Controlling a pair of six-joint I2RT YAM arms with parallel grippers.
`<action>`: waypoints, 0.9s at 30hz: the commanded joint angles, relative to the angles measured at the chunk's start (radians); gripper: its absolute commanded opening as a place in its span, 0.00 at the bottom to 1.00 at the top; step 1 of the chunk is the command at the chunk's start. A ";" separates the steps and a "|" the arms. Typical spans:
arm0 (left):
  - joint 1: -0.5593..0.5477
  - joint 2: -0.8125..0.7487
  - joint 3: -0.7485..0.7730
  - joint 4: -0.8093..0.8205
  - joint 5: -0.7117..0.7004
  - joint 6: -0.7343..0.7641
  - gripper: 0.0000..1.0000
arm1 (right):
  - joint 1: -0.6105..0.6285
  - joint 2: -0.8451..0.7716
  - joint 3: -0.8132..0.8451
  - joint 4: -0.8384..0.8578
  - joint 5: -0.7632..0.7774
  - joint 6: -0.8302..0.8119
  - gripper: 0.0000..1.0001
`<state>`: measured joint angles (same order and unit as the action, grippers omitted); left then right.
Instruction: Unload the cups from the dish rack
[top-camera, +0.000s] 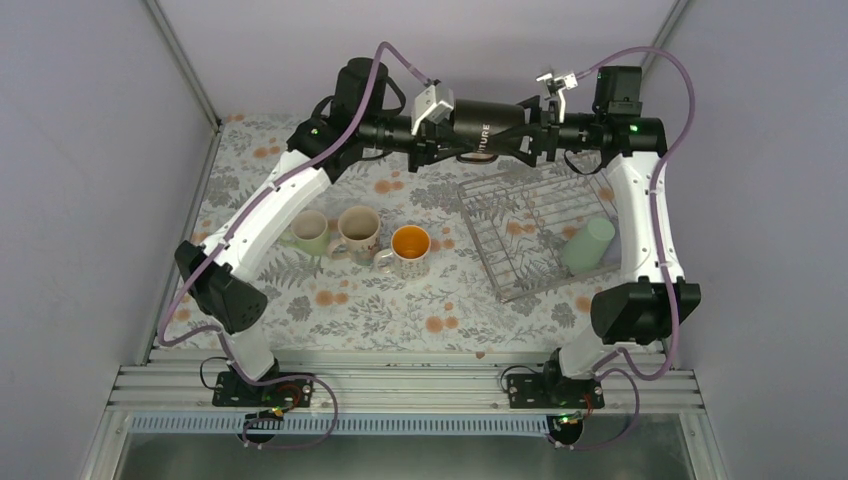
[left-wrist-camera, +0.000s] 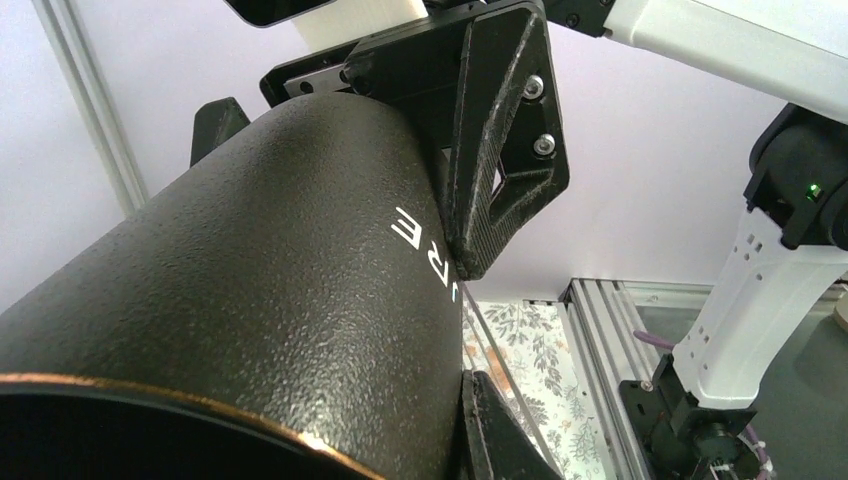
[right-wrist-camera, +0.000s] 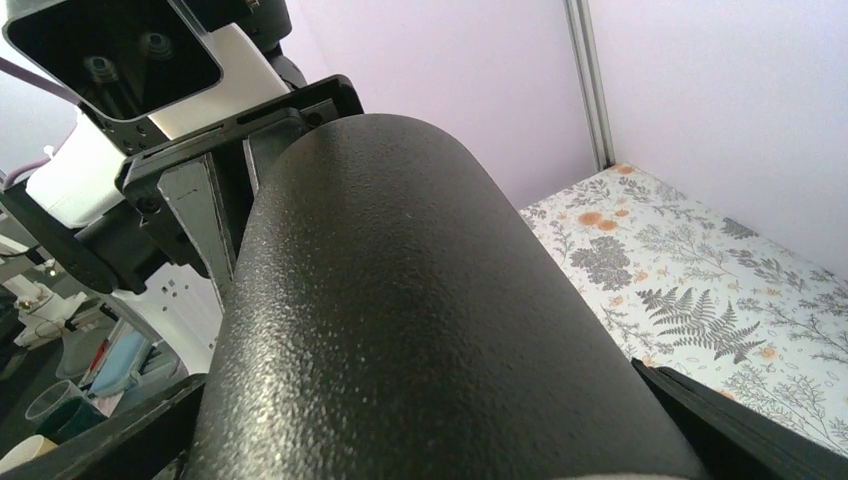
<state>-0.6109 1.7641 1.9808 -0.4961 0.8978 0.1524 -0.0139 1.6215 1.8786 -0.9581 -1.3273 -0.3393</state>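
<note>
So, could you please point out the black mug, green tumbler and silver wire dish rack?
textured black mug (top-camera: 490, 118): top external view, on its side wall by the lettering.
green tumbler (top-camera: 588, 245): top external view, middle of its side.
silver wire dish rack (top-camera: 508, 232): top external view, bare bars near its left side.

1. Mugs: four: pale green mug (top-camera: 310, 232), cream patterned mug (top-camera: 358, 228), orange-lined mug (top-camera: 410, 243), black mug (top-camera: 487, 122).
2. Tumblers: one, the green tumbler (top-camera: 588, 245).
3. Dish racks: one dish rack (top-camera: 510, 235).
4. Arms: two, left arm (top-camera: 270, 215) and right arm (top-camera: 640, 215).
</note>
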 joint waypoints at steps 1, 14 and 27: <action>0.112 -0.159 0.004 0.032 -0.160 0.032 0.03 | -0.102 -0.037 -0.022 -0.061 0.199 -0.048 1.00; 0.152 -0.165 -0.006 0.083 -0.035 -0.028 0.02 | -0.133 0.022 0.044 -0.221 0.136 -0.150 1.00; 0.236 -0.206 0.035 -0.259 -0.448 0.330 0.02 | -0.156 -0.014 -0.006 -0.207 0.636 -0.182 1.00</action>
<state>-0.4076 1.6279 1.9598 -0.6926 0.6708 0.2920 -0.1551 1.6447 1.8896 -1.1793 -0.9318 -0.4938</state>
